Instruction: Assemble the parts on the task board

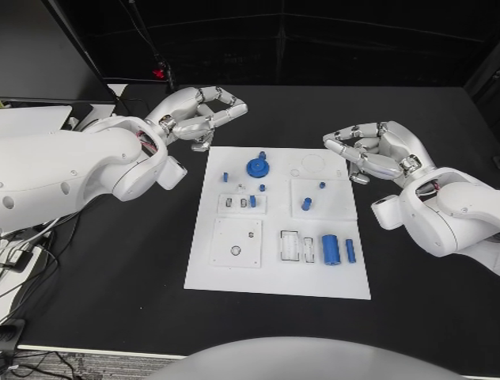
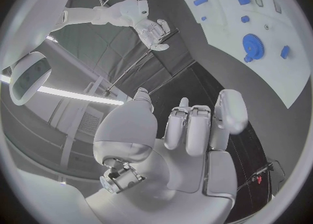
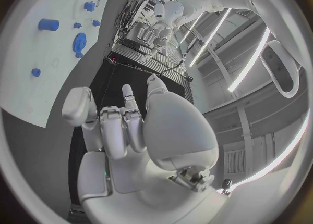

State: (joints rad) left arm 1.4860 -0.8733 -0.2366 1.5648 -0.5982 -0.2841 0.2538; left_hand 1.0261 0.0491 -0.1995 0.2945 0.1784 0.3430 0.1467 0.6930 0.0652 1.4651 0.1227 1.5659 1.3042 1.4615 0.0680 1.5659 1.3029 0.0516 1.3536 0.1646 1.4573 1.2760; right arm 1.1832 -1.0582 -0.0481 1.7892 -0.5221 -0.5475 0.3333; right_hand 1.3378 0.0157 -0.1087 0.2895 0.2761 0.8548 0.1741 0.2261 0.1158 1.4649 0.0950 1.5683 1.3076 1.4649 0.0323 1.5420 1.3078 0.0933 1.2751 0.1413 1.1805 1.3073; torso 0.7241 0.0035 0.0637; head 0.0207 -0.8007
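The white task board lies flat in the middle of the black table. On it are a blue gear, two blue cylinders side by side near its front right, and several small blue pieces such as a peg. My left hand hovers beyond the board's far left corner, fingers curled in, holding nothing. My right hand hangs off the board's far right corner, also curled and empty. The left wrist view shows the left hand, the board and gear. The right wrist view shows the right hand and gear.
Loose cables hang off the table's left side. Bare black table surrounds the board on the left, right and front. White recessed fixtures stand on the board's near half.
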